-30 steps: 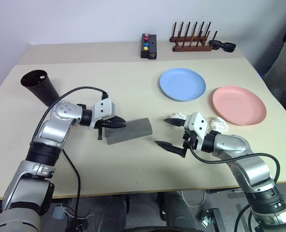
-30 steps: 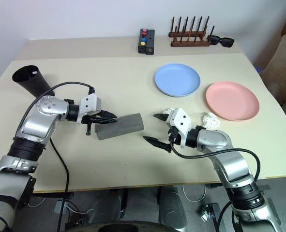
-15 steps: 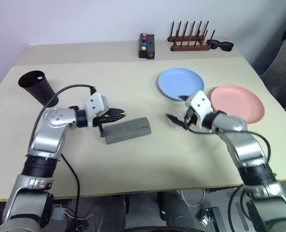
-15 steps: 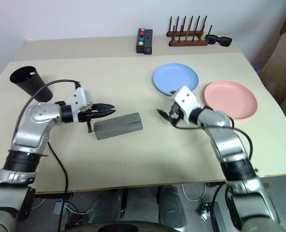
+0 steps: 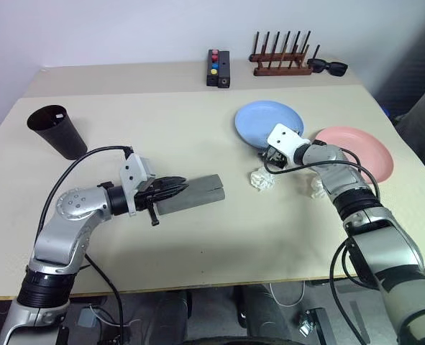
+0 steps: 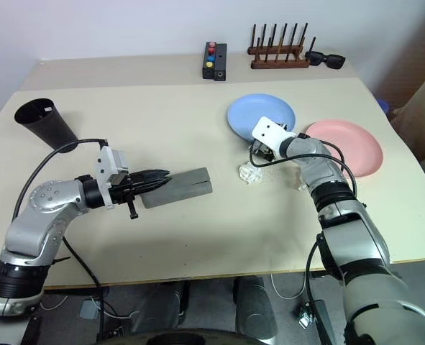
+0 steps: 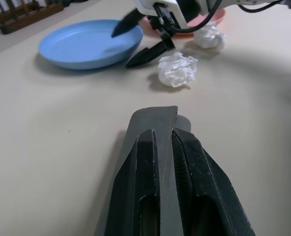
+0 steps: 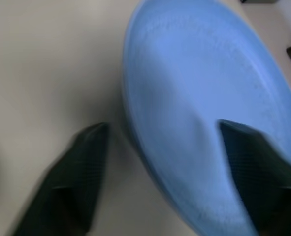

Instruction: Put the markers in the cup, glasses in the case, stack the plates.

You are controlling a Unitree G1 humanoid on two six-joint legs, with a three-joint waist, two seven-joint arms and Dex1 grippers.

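One open right claw (image 8: 155, 162) straddles the blue plate's (image 5: 270, 122) near rim; left claw (image 7: 160, 162) hovers shut over the case (image 5: 194, 192).

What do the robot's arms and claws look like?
Both arms are shiny silver metal with black joint bands. Each wrist carries a small white block, and a thin black cable loops along each arm. The left gripper and the right gripper each have two black pointed fingers with a ribbed inner face.
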